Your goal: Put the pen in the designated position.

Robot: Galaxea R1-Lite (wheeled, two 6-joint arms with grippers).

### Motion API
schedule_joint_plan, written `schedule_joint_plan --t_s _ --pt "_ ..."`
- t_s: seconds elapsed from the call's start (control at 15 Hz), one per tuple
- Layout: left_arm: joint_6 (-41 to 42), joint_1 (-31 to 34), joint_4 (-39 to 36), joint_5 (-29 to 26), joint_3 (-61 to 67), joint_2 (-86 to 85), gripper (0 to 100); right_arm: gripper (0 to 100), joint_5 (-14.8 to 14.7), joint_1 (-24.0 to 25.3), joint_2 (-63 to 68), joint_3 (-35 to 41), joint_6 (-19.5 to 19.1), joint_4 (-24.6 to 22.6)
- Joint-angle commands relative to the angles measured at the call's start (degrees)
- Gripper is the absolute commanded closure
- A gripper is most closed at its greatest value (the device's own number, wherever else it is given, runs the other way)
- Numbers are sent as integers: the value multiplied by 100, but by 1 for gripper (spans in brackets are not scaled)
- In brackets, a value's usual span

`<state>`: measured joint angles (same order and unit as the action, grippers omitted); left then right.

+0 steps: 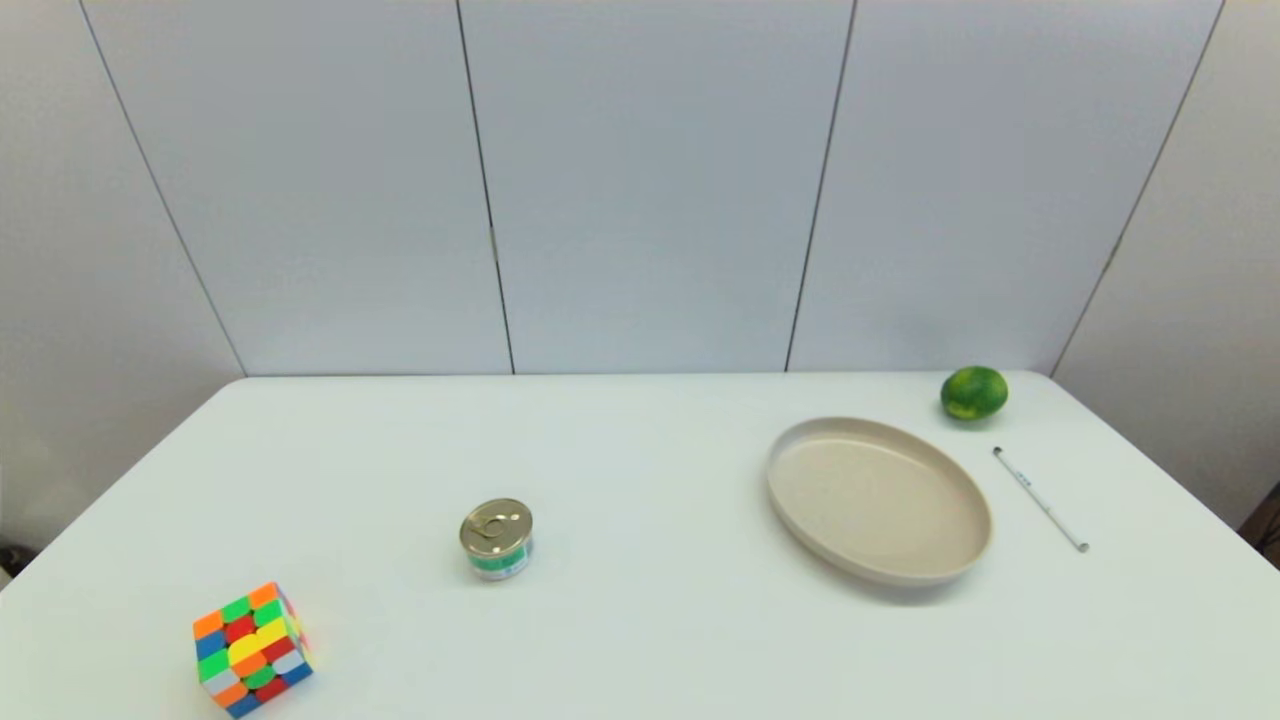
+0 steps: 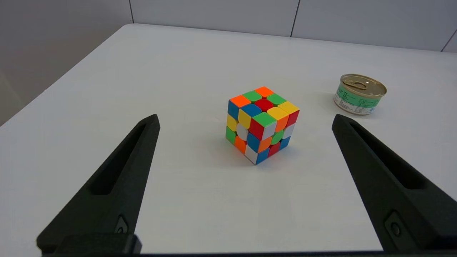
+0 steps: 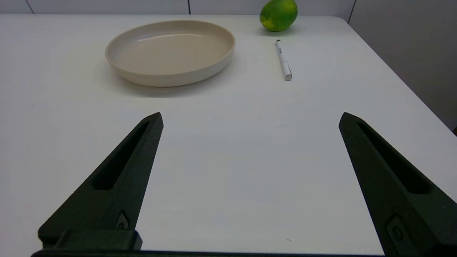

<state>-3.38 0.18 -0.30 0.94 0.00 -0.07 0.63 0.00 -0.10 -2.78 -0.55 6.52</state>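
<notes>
The pen (image 1: pixel 1040 499) lies flat on the table (image 1: pixel 650 620), just right of the plate (image 1: pixel 878 497) and near the lime (image 1: pixel 973 392). Right gripper (image 3: pixel 250 119): fingers apart, empty, well short of the pen. Left gripper (image 2: pixel 244 119): fingers apart, empty, facing the cube (image 2: pixel 261 124).

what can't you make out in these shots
- Print on the pen: too small to read in the head and right wrist views.
- Can label: text too small in the left wrist view.
- Cube: its far and bottom faces are hidden by the cube itself in both views.
- Both arms: out of the head view; only each open claw, left and right, shows in its own wrist view.
- Target spot: no marker on the table.
</notes>
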Motion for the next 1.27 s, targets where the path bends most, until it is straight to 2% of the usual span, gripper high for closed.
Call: schedule_joint_plan --t_s 0.07,1.27 --pt "4 -1 -5 3 0 -1 0 0 7 0 10 -12 -7 7" --pt "-5 -1 -5 3 0 -1 0 0 -11 0 19 -12 20 7"
